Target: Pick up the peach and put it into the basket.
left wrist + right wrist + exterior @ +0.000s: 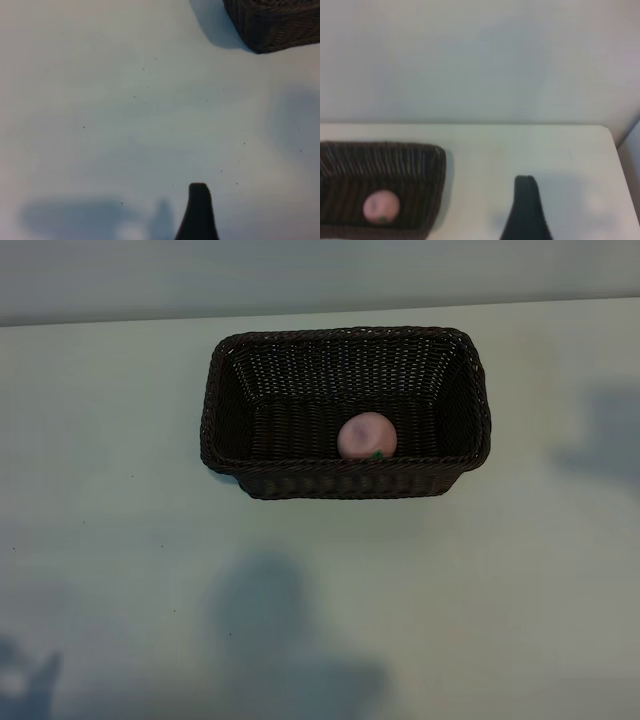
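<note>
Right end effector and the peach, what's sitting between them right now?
In the right wrist view, bare table and then the basket wall lie between the right end effector and the peach, which rests inside the basket.

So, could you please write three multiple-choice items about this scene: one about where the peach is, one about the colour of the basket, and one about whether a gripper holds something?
1. Where is the peach?
A. On the table left of the basket
B. Inside the basket, near its front wall
C. Between gripper fingers

2. What colour is the basket?
A. Dark brown
B. White
C. Bright red

3. What does the right gripper hold?
A. The peach
B. The basket rim
C. Nothing

Answers:
1 B, the exterior view shows it on the basket floor.
2 A, the weave is dark brown in every view.
3 C, its one visible finger stands over bare table, apart from the basket.
</note>
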Controlling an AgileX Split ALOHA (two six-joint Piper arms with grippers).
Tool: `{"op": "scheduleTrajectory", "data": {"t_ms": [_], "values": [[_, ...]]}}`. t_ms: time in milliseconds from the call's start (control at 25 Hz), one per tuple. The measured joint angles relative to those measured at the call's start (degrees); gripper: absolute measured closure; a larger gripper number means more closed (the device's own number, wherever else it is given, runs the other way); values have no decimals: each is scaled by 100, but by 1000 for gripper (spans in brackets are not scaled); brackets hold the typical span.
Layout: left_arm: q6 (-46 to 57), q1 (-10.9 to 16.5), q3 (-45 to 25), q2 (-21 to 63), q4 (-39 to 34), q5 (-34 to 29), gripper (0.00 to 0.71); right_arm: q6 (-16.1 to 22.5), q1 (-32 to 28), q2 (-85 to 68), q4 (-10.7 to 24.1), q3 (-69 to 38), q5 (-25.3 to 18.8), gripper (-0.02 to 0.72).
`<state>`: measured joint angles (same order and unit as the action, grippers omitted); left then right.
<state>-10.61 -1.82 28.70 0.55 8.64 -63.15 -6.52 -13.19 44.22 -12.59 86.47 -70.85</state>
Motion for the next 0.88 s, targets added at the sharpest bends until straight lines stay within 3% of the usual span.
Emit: {"op": "scheduleTrajectory", "data": {"t_ms": [440, 880], "values": [[0, 0, 0, 0, 0, 0, 120, 163, 863, -1769, 750, -1979, -7, 177], [5, 0, 0, 0, 0, 0, 120, 167, 883, -3347, 816, -3598, 221, 177]]}}
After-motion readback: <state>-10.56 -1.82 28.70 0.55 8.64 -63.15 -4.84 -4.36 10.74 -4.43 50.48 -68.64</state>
